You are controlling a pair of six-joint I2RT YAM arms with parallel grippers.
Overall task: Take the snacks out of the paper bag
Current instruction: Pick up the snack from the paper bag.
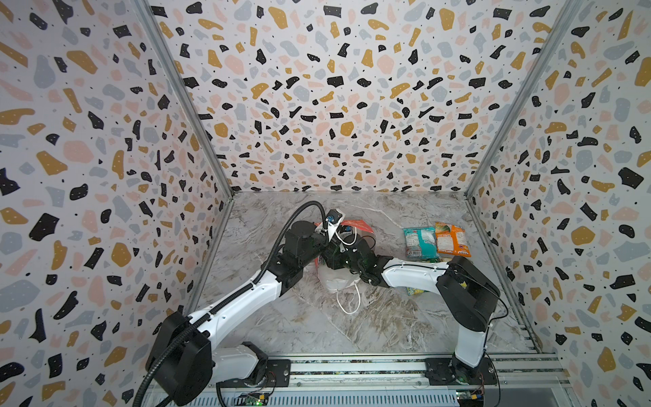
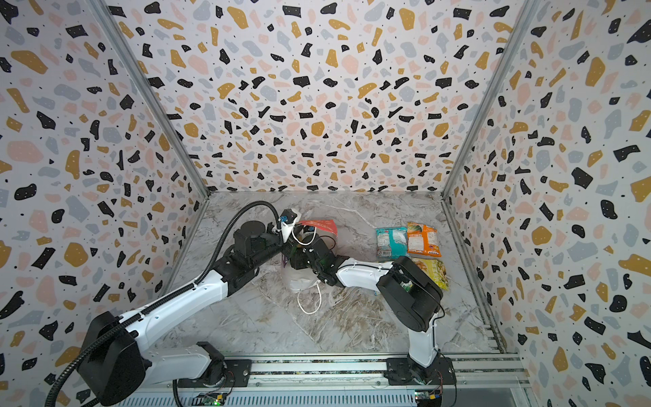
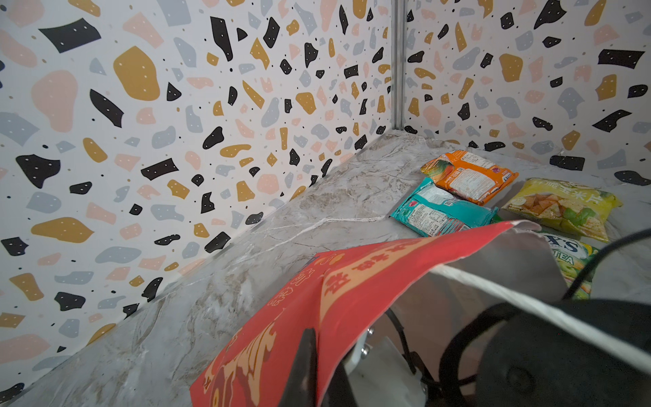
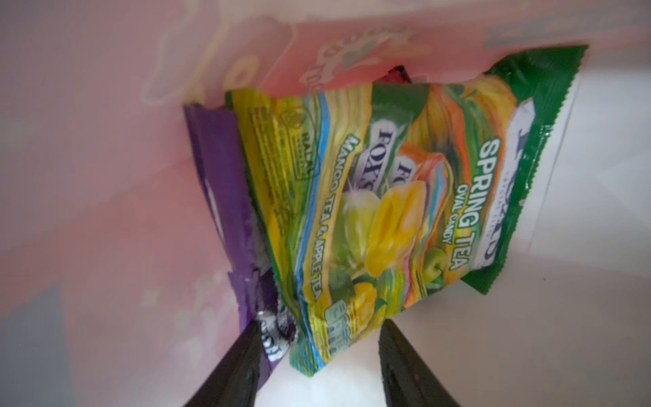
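Snacks (image 4: 352,246), a green FOX'S packet (image 4: 370,197) and a purple packet (image 4: 218,197), are sitting inside the paper bag (image 3: 352,282). The left claw (image 3: 315,359) is clamping its rim, holding the mouth open for access. The right claw (image 4: 318,327), jaws apart, is straddling their near corners.

Counting the snacks now, and six are showing in all. Four are lying out on the worktop (image 1: 405,317): one teal packet (image 1: 419,241), one orange packet (image 1: 452,239), one yellow packet (image 3: 560,208) and one outer green-yellow packet (image 3: 577,260). Two more are sitting inside the bag: one inner green-yellow packet (image 4: 370,218) and one purple packet (image 4: 225,197). That is making two green-yellow and one each of the other colours. One paper bag (image 3: 317,299) is showing, with two white cord handles (image 3: 493,293) hanging from it. Two arms are working here: one left arm (image 1: 239,303) and one right arm (image 1: 412,273).
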